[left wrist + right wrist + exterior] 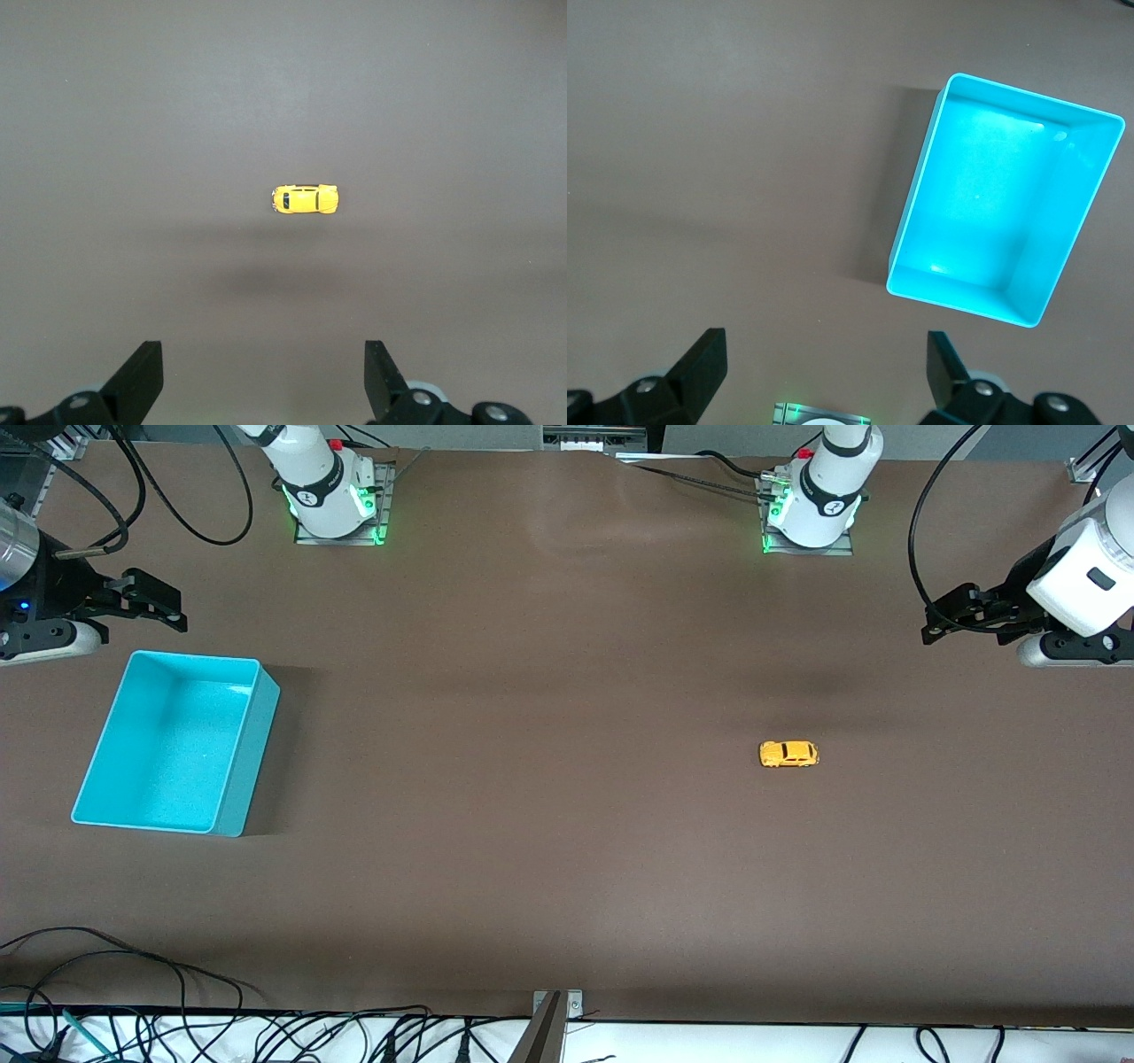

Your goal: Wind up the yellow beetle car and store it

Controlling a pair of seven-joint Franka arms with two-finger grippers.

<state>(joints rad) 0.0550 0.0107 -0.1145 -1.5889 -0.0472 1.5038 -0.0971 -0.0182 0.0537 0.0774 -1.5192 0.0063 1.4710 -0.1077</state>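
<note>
Starting out, we hold both the left gripper [263,379] and right gripper [824,372] spread and empty; next we reach the left down onto the yellow beetle car [788,754], turquoise bin [232,808] waiting.

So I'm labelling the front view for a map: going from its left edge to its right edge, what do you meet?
Right arm's black two-finger gripper, open → empty turquoise plastic rectangular bin → tiny yellow beetle toy car on the brown table → left arm's black two-finger gripper, open.
</note>
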